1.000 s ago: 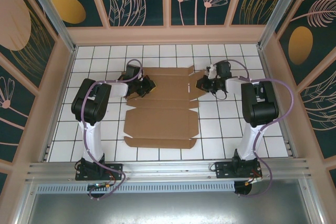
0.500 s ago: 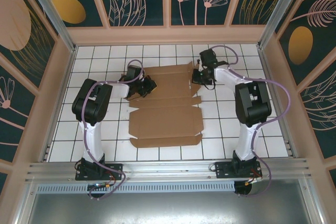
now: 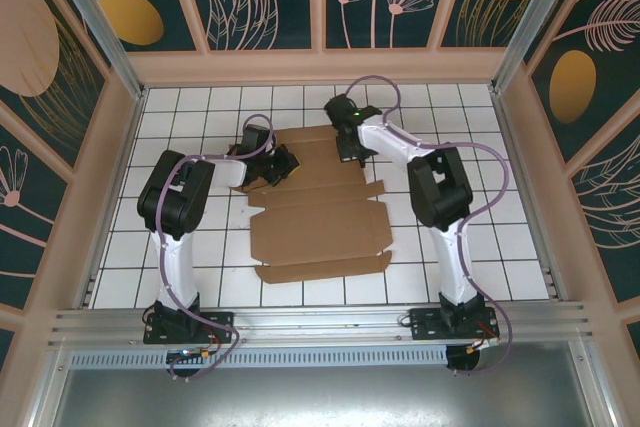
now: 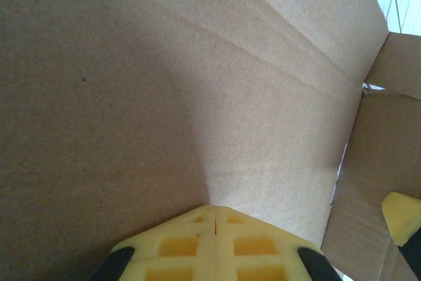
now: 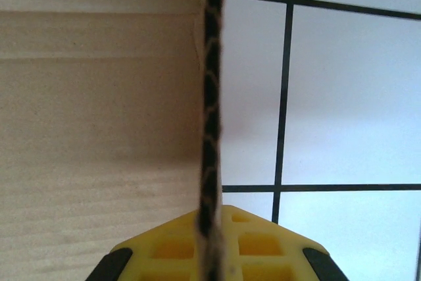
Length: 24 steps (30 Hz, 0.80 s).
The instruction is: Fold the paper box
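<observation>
The paper box (image 3: 320,232) is a brown die-cut cardboard sheet lying mostly flat on the white tiles between the arms. My left gripper (image 3: 283,163) rests on the sheet's far left part. In the left wrist view its yellow fingers (image 4: 214,210) are shut tip to tip against the cardboard (image 4: 164,83), with nothing between them. My right gripper (image 3: 348,147) is at the sheet's far right edge. In the right wrist view it (image 5: 210,214) is shut on a raised flap, whose corrugated edge (image 5: 212,97) runs edge-on between the jaws.
White tiled floor (image 3: 180,117) surrounds the sheet. Dark patterned walls (image 3: 320,67) in beige frames close in the back and both sides. A metal rail (image 3: 320,322) carrying both arm bases runs along the near edge. Purple cables (image 3: 490,162) loop off each arm.
My right gripper has swung left from the sheet's right end to just over its far right edge, carrying the flap up and over. The sheet has slid slightly right. The left gripper has stayed put.
</observation>
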Motion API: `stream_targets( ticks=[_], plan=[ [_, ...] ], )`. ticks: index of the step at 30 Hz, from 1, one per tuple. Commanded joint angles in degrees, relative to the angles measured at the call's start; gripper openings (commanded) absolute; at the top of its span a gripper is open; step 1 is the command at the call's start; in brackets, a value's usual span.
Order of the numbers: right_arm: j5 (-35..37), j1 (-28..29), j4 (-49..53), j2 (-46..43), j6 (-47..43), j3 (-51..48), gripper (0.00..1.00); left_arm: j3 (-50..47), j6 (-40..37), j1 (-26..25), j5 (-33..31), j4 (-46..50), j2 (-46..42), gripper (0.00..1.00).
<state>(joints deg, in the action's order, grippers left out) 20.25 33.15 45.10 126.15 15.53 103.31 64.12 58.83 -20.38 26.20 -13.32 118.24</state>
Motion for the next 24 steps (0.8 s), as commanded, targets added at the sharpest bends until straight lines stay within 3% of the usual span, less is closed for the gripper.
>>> stream_targets(
  ticks=[1, 15, 19, 24],
  plan=[
    [8.5, 3.6, 5.3, 4.0, 2.1, 4.9, 0.04, -1.1, 0.2, -0.7, -0.8, 4.0, 1.4, 0.00],
    [13.8, 9.0, 13.0, 14.6, 3.8, 18.6, 0.12, -0.7, 0.0, -0.7, -2.0, 5.8, 1.7, 0.00],
    [15.8, 8.2, 13.1, 12.0, 3.5, 17.3, 0.14, -0.5, -0.5, -0.6, -2.4, 6.5, 1.8, 0.00],
    [11.8, 6.4, 8.4, 4.5, 1.3, 11.6, 0.22, -0.1, -0.8, -0.4, -2.5, 7.0, 1.6, 0.00]
  ],
)
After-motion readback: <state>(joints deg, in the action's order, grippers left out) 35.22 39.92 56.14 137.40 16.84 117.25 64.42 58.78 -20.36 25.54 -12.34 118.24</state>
